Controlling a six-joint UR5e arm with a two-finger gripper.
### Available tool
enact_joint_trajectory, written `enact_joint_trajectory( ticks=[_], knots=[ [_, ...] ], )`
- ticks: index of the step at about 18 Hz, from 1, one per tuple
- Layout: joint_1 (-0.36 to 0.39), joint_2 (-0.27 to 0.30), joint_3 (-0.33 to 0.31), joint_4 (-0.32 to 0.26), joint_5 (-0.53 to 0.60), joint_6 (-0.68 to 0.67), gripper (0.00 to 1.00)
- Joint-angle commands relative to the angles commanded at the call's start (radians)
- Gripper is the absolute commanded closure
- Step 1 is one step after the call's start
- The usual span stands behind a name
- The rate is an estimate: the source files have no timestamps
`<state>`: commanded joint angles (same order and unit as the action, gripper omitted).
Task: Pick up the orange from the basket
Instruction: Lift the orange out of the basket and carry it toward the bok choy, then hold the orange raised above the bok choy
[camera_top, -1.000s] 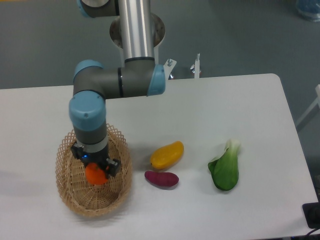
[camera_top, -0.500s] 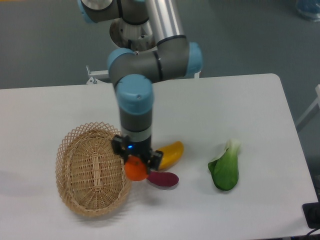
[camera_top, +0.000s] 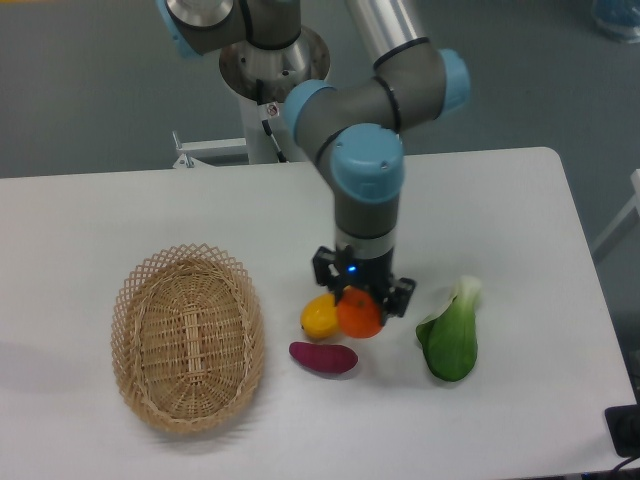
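Overhead, 1 fixed camera looks down on a white bench with rounded corners, set against a dark grey-green floor. A round metal base plate for the arm sits at the far edge of the bench, and a pale blue object shows at the top right corner of the view, too cropped to identify.

On the left half of the bench lies the basket, an oval of light tan woven wicker with an open lattice rim. Its woven floor is fully visible and holds no fruit.

The arm, grey with light blue joint caps, reaches from its base down over the middle of the bench. Its gripper points straight down, with a small blue light lit on the black body. The fingers are closed on the orange, a small round bright-orange fruit, which is well apart from the basket, to its right. The orange hangs well above the bench.

Just left of the orange, partly hidden behind it, is a yellow-orange mango. In front of both lies a dark purple sweet potato, flat on the bench. To the right, near the gripper but apart from it, lies a head of bok choy, its white stem pointing away from the camera and its green leaves toward the front edge.
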<state>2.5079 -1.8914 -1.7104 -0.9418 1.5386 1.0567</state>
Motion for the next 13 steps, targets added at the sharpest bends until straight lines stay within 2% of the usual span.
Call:
enact_joint_trajectory(
  ticks=[9, 13],
  knots=[
    [0.071, 0.002, -0.008, 0.008, -0.003, 0.107, 0.51],
    [0.086, 0.003, -0.038, 0.002, 0.0, 0.238, 0.52]
  ],
)
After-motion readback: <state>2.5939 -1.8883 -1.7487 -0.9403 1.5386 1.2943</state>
